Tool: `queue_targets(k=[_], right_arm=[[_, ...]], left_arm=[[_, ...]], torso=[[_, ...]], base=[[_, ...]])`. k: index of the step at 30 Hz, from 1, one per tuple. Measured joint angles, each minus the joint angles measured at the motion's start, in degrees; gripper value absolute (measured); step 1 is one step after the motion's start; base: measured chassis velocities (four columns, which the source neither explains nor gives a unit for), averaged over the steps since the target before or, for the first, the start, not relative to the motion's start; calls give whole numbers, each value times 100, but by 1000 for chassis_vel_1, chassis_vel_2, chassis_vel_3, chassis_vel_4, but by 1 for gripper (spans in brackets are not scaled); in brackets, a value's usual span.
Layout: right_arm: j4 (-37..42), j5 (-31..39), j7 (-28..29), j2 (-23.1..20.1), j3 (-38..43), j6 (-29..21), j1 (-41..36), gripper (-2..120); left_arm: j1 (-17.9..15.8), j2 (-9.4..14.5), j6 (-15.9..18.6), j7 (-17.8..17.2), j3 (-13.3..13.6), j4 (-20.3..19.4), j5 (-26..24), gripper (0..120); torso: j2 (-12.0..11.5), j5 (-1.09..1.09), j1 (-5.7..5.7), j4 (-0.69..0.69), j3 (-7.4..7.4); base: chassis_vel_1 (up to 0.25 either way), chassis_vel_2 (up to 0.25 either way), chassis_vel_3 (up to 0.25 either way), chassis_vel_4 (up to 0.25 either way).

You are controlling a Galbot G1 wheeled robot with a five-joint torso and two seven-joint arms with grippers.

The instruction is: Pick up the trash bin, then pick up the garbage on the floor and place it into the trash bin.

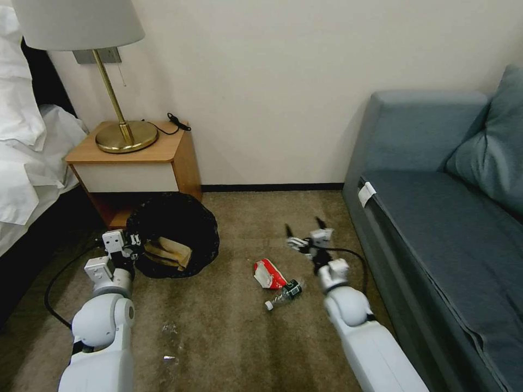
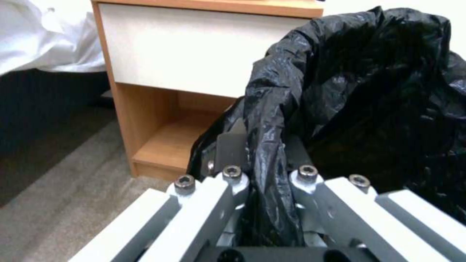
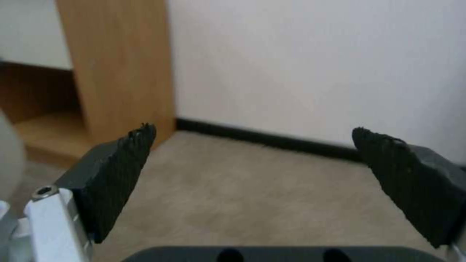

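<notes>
Carpet runs from the white-sheeted bed on the left across to the blue sofa on the right, with a pale wall behind. Against that wall stands the wooden nightstand, a brass lamp on top. Just in front of the nightstand sits the trash bin, its black bag spilling over the rim, and a crumpled brown paper bag lies inside it. Left gripper is at the bin's near-left edge, fingers pinched together on the rim and bag. Right gripper hovers above open carpet between bin and sofa, fingers spread wide with nothing between them. On the floor just short of it and to its left lies the red-and-white packet, and touching that, the small clear bottle with its dark green label, lying on its side.
</notes>
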Motion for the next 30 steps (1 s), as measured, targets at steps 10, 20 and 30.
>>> queue_targets(k=[10,20,30], right_arm=[[-1343,1490,1141,425,-1122,-1244,1252,100],[-900,2444,3076,482,-1148,-3209,1262,100],[-183,3666,4964,902,-779,-4175,428,100]], left_arm=[[5,-86,4,-2,-76,-69,201,4],[-36,-131,-13,-7,-106,-44,236,4],[-46,-202,-41,-28,-18,-37,262,4]], torso=[[0,0,0,1,0],[0,0,0,-1,0],[1,0,0,-1,0]], base=[[0,0,0,0],[0,0,0,0],[0,0,0,0]])
